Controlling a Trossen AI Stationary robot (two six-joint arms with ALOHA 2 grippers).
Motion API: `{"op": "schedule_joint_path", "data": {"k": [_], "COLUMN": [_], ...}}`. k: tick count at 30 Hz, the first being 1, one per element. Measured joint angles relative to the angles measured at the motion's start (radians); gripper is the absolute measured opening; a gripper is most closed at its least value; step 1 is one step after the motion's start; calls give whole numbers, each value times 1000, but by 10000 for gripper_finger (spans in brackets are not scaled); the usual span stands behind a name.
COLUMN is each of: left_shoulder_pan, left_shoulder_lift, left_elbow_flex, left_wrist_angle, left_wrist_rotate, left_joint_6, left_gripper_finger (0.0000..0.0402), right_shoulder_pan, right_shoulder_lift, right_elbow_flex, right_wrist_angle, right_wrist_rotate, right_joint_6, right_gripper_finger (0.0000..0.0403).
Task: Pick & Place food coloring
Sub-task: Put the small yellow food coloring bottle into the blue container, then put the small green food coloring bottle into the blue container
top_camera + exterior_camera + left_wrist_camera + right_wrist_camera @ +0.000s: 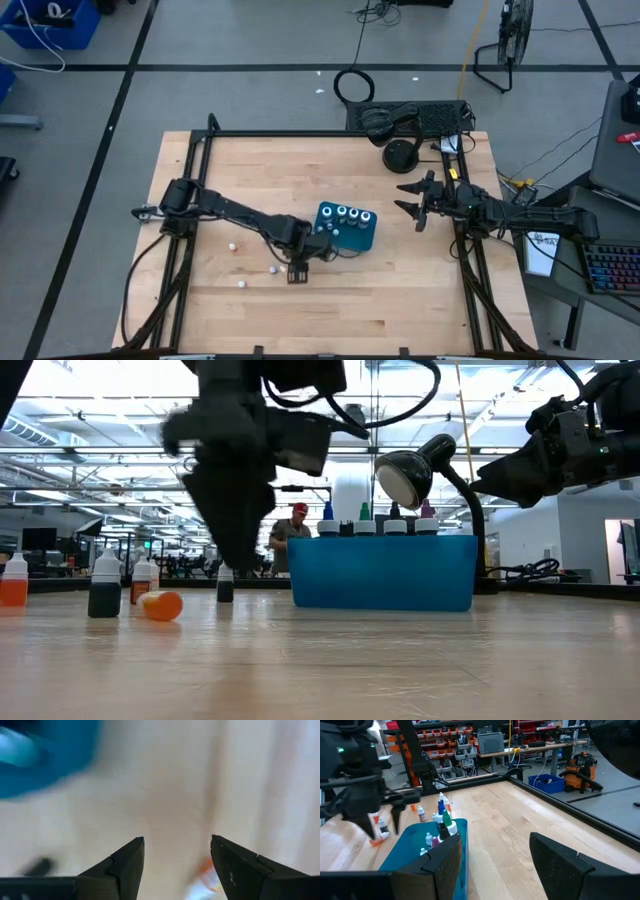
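In the high view, the left tool [299, 268] is seen at lower centre of the counter [330, 300], just left of the teal box [347, 228], its fingers spread and empty. Four food coloring bottles [242, 284] are scattered at lower left of it, one orange bottle [160, 605] lying on its side. The right tool [411, 200], open, is held at the counter's right edge.
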Motion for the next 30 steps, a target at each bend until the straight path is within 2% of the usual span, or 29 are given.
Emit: {"op": "schedule_joint_path", "data": {"k": [3, 13, 21, 30], "left_shoulder_pan": [-24, -91, -166, -196], "left_shoulder_lift": [0, -29, -106, -112], "left_elbow_flex": [0, -2, -9, -123], "left_wrist_angle": [-31, -220, -211, -123], "left_wrist_rotate": [39, 21, -77, -60], "left_joint_6": [-61, -221, -300, -395], "left_gripper_finger": [230, 230, 230, 230], "right_shoulder_pan": [0, 0, 0, 0], "right_shoulder_lift": [0, 0, 1, 1], "right_elbow_flex": [0, 0, 0, 0], "right_wrist_angle": [0, 0, 3, 2], "right_wrist_rotate": [0, 0, 0, 0], "right_joint_6": [0, 0, 0, 0], "right_gripper_finger": [224, 224, 224, 224]}}
